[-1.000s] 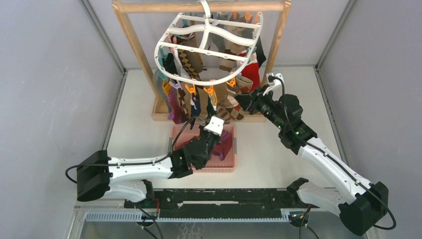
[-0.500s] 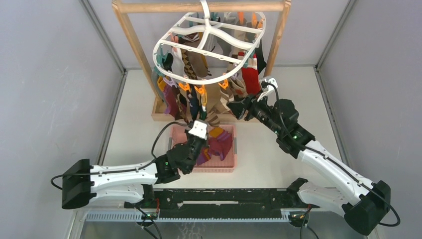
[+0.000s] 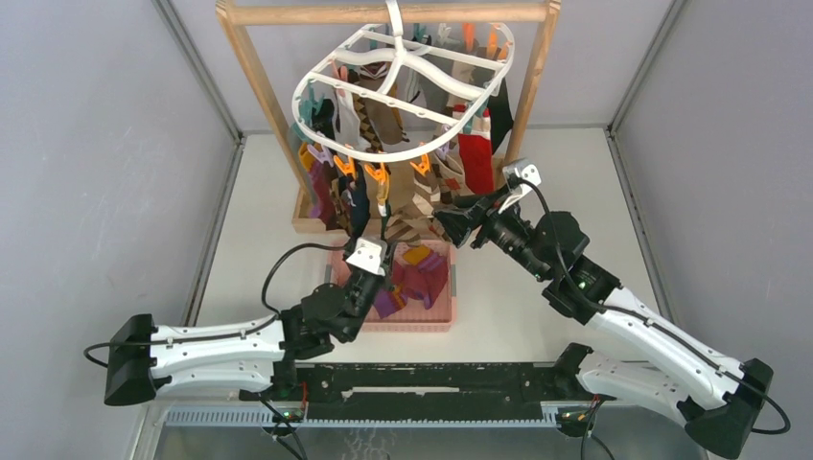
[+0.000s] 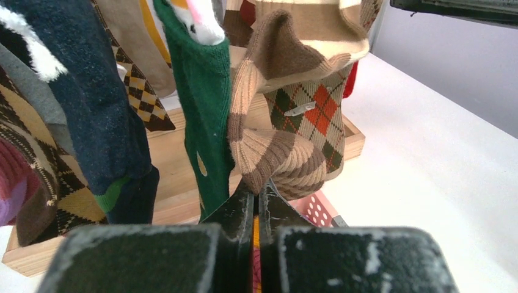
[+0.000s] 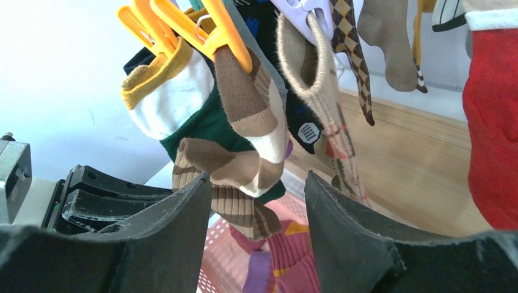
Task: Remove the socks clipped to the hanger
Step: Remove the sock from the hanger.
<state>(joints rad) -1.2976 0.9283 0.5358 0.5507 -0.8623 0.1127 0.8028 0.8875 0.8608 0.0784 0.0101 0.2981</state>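
Early on — most socks [image 3: 422, 196] hang clipped on the hanger [image 3: 379, 153], a few lie in the pink basket [image 3: 422, 324]. Left gripper [image 4: 258, 198] is closed at the brown-striped sock's [image 4: 278, 162] toe, hold unclear — right gripper [image 5: 256, 183] is open just short of that sock.

Closed left pincer [image 4: 257, 204], right pincer [image 5: 256, 192] jaws parted, both stretched forward.

No legible text, label or number anywhere

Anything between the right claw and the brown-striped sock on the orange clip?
Nothing visible. The right claw is open with the brown-striped sock hanging just ahead of its gap. The shut left claw sits at the sock's lower end.
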